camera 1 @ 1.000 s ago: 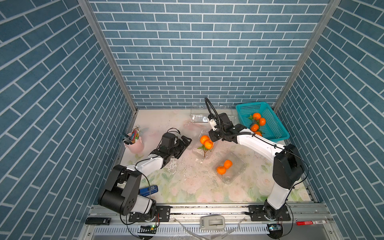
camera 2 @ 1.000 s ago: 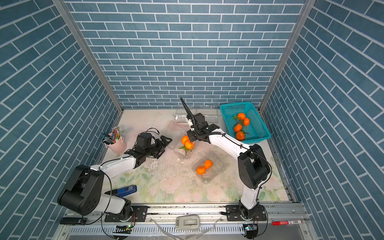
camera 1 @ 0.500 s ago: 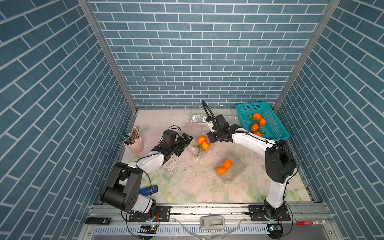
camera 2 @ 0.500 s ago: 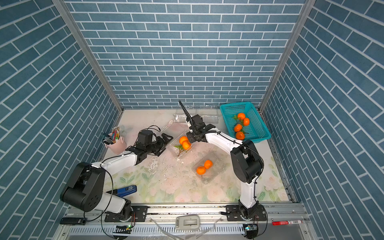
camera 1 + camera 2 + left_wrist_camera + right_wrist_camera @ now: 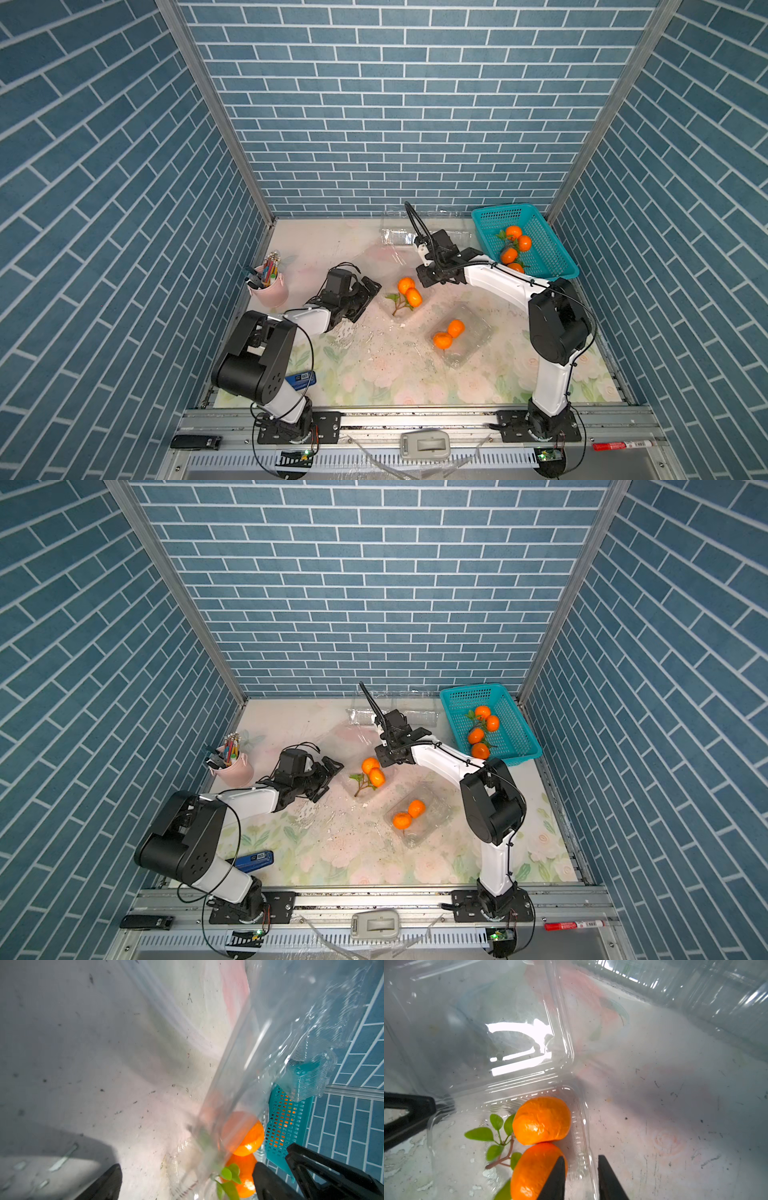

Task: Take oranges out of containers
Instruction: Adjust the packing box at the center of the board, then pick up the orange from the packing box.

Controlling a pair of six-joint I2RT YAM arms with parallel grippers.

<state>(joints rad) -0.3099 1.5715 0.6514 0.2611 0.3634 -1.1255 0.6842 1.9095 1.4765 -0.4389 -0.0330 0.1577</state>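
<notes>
Two leafy oranges [image 5: 372,772] lie near the middle of the desk [image 5: 332,862]. The right gripper [image 5: 382,761] is just beside them at 1 o'clock. The left gripper [image 5: 331,782] is near them at 9 o'clock, with its jaws spread. At 5 o'clock, two more oranges [image 5: 409,814] sit in a clear box [image 5: 434,808]. At 2 o'clock, a teal basket [image 5: 509,725] holds four.

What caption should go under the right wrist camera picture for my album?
Two leafy oranges sit in an open clear container, the right gripper straddling its wall.
</notes>
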